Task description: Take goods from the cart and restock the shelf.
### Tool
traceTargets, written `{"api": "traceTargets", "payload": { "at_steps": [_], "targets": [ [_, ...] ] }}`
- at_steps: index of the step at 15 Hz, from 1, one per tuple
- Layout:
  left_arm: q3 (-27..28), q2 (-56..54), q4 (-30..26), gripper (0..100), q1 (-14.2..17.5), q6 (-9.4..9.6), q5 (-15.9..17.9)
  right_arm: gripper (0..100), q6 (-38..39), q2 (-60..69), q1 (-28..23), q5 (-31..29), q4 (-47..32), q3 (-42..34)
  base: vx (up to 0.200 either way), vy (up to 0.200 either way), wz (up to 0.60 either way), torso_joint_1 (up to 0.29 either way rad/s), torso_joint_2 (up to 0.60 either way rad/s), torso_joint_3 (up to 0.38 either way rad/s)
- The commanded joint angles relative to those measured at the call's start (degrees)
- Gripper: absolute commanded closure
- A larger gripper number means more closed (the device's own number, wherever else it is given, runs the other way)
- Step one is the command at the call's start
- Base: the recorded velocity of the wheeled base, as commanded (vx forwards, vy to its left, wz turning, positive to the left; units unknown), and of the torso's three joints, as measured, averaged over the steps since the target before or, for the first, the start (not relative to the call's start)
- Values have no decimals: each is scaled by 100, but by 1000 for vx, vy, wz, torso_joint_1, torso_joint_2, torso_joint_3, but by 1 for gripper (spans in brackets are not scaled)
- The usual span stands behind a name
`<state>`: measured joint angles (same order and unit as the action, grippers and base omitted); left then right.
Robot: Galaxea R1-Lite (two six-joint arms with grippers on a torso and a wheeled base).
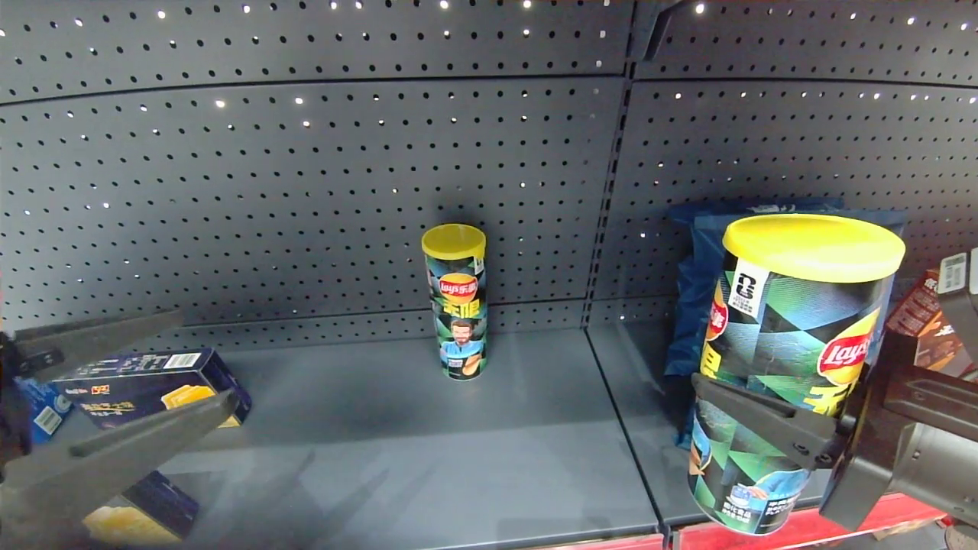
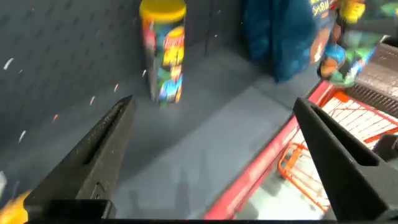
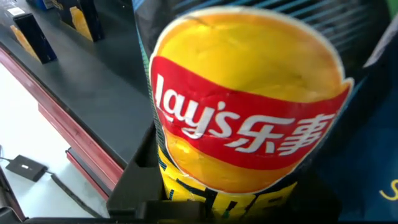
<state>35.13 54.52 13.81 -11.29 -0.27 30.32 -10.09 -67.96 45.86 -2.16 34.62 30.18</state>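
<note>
At 4 o'clock, nearest me, my right claw [image 1: 764, 412] grips a chips can [image 1: 795, 359] around its lower half, upright, at the front edge of the shelf [image 1: 382, 443]. At 8 o'clock my left claw [image 1: 205, 355] is spread wide, holding nothing, in front of a dark blue box [image 1: 145, 386] lying on the shelf. Farther back, near centre, a second chips can [image 1: 457, 302] stands upright. Behind the held can, at 3 o'clock, a blue bag [image 1: 691, 305] stands against the back panel.

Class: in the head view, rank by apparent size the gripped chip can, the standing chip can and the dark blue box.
Largest: gripped chip can, though nearest the camera.
Then dark blue box and standing chip can: look alike, box partly hidden, so unranked.
</note>
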Motion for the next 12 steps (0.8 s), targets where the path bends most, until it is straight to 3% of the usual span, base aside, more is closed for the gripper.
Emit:
{"api": "traceTargets", "payload": {
  "at_steps": [1, 2, 3, 9, 10, 12],
  "targets": [
    [-15, 1263, 930, 0, 206, -26, 1117, 100, -1, 20, 11, 14, 10, -65, 0, 0, 0, 0, 0, 0],
    [20, 1588, 1273, 0, 478, 36, 1837, 100, -1, 20, 19, 14, 10, -65, 0, 0, 0, 0, 0, 0],
    [55, 1896, 1563, 0, 514, 44, 2013, 100, -1, 20, 19, 5, 10, -48, 0, 0, 0, 0, 0, 0],
    [11, 3285, 2925, 0, 496, 27, 2110, 100, -10, 46, 19, 31, 10, -144, 0, 0, 0, 0, 0, 0],
    [46, 3469, 3084, 0, 505, 0, 2453, 100, -10, 11, 28, 40, 10, -136, 0, 0, 0, 0, 0, 0],
    [55, 3751, 3339, 0, 514, 0, 2628, 100, -10, -15, 19, 58, 10, -118, 0, 0, 0, 0, 0, 0]
  ]
}}
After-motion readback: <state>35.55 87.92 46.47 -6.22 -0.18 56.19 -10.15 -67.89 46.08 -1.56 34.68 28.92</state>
